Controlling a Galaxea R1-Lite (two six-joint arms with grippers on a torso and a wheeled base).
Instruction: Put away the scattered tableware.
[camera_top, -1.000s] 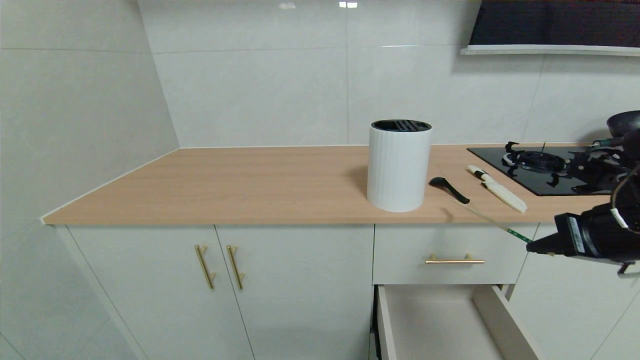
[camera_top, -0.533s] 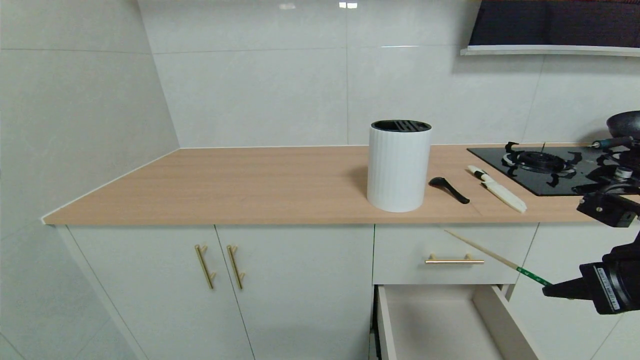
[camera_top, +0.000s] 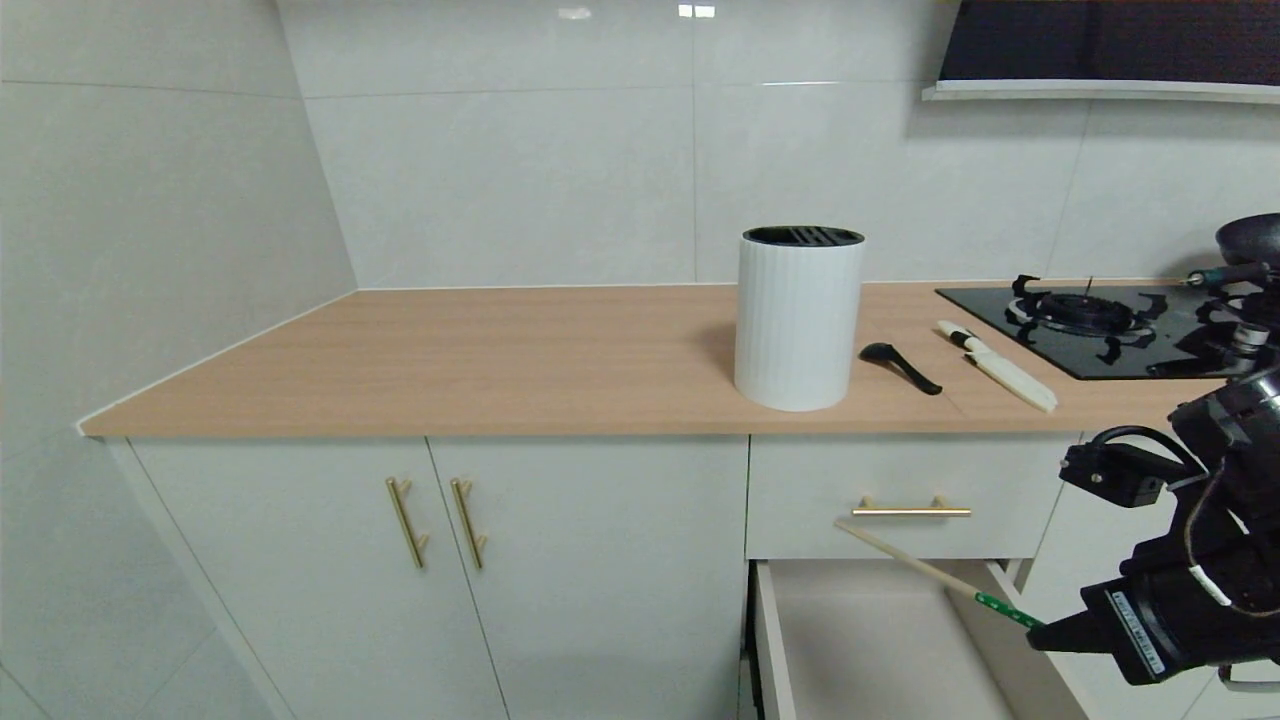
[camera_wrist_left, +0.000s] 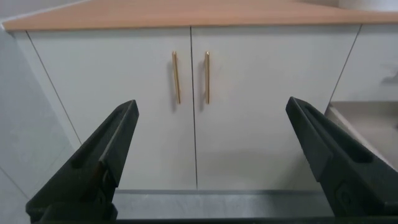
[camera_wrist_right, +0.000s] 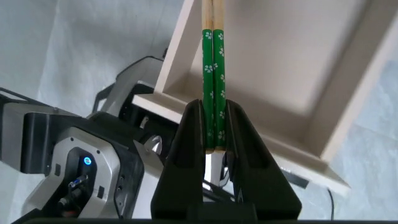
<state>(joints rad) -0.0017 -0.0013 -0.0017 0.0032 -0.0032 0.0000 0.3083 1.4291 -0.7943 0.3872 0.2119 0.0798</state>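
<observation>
Low at the right of the head view, a pair of chopsticks (camera_top: 930, 572) was held by its green-patterned butt ends in the right gripper (camera_top: 1040, 632), whose jaws were pinched on both sticks side by side. The thin tips were pointed up and toward the frame's centre, across the open drawer (camera_top: 772, 640) at the bottom edge and just below a gold handle (camera_top: 910, 511). The sticks were judged light, stiff and smooth. Taken so near one end, they would likely swing at the tips and could scissor or slip apart if the pinch were eased. Higher, right of centre on the worktop (camera_top: 500, 370), a black spoon (camera_top: 900, 367) and a pale knife (camera_top: 998, 378) were seen lying beside the white holder (camera_top: 799, 320). The left gripper (camera_wrist_left: 212, 112) was seen with its jaws spread wide before the cupboard doors (camera_wrist_left: 261, 112).
</observation>
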